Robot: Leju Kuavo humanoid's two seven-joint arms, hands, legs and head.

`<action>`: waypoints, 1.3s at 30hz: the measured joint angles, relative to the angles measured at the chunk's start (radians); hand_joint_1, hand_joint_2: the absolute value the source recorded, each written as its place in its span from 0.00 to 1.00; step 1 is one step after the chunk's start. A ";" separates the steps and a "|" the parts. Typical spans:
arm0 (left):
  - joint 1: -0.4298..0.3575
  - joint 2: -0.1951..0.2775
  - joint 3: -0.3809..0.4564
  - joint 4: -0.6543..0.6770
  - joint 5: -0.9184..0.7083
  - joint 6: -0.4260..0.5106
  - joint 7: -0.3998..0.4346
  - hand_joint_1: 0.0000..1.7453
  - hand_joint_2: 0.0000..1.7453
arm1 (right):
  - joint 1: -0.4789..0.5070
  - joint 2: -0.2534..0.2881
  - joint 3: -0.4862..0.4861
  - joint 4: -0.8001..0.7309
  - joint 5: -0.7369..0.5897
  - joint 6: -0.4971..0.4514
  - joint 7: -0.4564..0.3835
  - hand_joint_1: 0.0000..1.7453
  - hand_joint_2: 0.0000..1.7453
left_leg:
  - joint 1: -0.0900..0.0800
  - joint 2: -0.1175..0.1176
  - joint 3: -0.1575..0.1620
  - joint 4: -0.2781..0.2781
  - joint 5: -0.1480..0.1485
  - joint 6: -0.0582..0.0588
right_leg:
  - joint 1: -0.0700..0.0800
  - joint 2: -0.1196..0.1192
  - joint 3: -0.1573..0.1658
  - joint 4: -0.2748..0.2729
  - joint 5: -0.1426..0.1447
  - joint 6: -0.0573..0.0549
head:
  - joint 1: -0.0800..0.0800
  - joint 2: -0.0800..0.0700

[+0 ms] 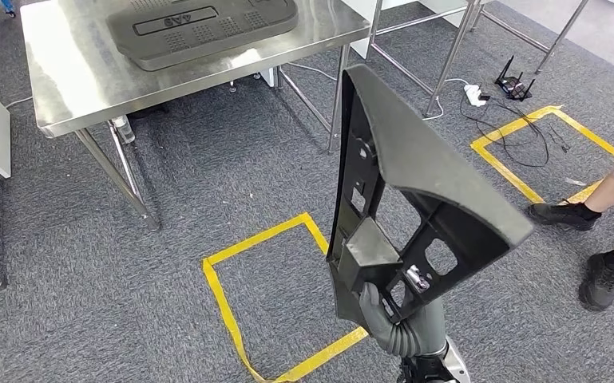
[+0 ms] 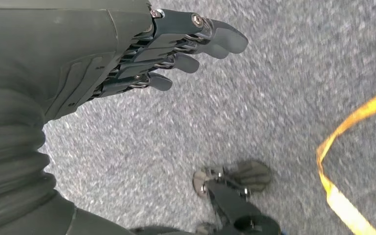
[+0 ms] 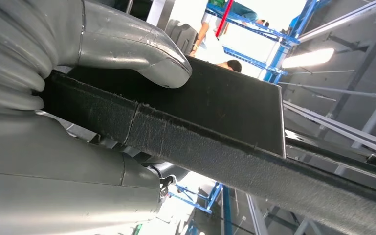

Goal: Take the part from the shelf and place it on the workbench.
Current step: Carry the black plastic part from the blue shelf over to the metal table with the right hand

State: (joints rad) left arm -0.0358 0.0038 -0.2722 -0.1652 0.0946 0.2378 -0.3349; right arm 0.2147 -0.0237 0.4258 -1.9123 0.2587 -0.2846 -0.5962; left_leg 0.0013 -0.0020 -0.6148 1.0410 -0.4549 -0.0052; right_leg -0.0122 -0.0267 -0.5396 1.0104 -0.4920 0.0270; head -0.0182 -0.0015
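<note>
Head view shows the dark grey plastic trim part, a long panel with ribs and cut-outs on its inner face, held upright above the carpet and leaning slightly away from you, its lower end gripped by your right hand and its upper end reaching toward the steel workbench. Judge the main risk as follows: the part is long and is held at one end only, so any swing of the arm could lever it out of the grasp or twist it about the thumb. Its upper end stands near the workbench edge and legs and could strike them as you close in. A similar dark moulded panel already lies on the bench top, so your placement could land on it. Right wrist view confirms the grasp: the thick grey thumb presses on a flat face of the part, with the rest of the hand closed beneath its edge. Left wrist view shows your left hand hanging over the carpet, holding nothing, fingers loosely extended and slightly apart. Yellow floor tape marks a square between you and the bench, and a person's shoes stand at your right, near enough to be brushed by a swinging part.
</note>
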 joint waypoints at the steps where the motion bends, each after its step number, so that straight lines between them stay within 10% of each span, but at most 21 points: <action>1: 0.000 0.000 0.000 0.000 0.000 -0.002 0.000 0.00 1.00 | 0.000 0.001 0.000 0.000 -0.001 0.000 0.000 1.00 1.00 | 0.000 0.000 -0.001 0.000 0.000 0.001 | 0.000 0.000 0.000 -0.001 0.001 0.002 | 0.000 0.000; 24: 0.000 0.003 0.000 0.000 -0.001 -0.015 0.029 0.00 1.00 | -0.001 0.012 -0.010 0.000 -0.002 0.002 -0.002 1.00 1.00 | 0.004 0.000 -0.001 0.000 0.004 0.007 | 0.006 0.000 -0.002 0.000 0.004 0.007 | 0.000 0.000; 28: -0.001 0.006 0.000 0.000 -0.001 -0.017 0.035 0.00 1.00 | -0.003 0.019 -0.014 -0.001 -0.002 0.003 -0.003 1.00 1.00 | 0.005 -0.001 0.008 -0.022 0.011 0.028 | 0.002 -0.001 -0.002 -0.007 0.007 0.019 | 0.000 0.000; 33: -0.005 0.005 0.000 0.000 -0.001 -0.018 0.037 0.00 1.00 | -0.004 0.020 -0.018 0.000 -0.001 0.004 -0.005 1.00 1.00 | 0.015 -0.006 0.020 -0.050 0.026 0.040 | -0.007 0.022 -0.127 0.238 -0.098 0.013 | 0.007 0.000; 35: -0.004 0.004 0.000 0.000 0.000 -0.018 0.039 0.00 1.00 | -0.001 0.020 -0.019 0.000 0.000 0.004 -0.006 1.00 1.00 | 0.021 -0.010 0.020 -0.049 0.026 0.034 | -0.017 0.023 -0.149 0.272 -0.099 0.031 | 0.007 0.000; 39: -0.004 0.006 0.000 0.000 0.000 -0.020 0.044 0.00 1.00 | -0.001 0.020 -0.020 0.002 0.003 0.006 -0.007 1.00 1.00 | 0.036 -0.023 0.018 -0.033 0.015 -0.006 | -0.039 0.026 -0.031 0.036 -0.001 0.076 | 0.011 0.000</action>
State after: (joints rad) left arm -0.0397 0.0100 -0.2722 -0.1652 0.0946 0.2175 -0.2908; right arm 0.2135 -0.0037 0.4055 -1.9108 0.2618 -0.2781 -0.6031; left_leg 0.0372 -0.0249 -0.5965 1.0083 -0.4399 -0.0108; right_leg -0.0508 -0.0012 -0.5711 1.0463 -0.4930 0.1031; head -0.0067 -0.0015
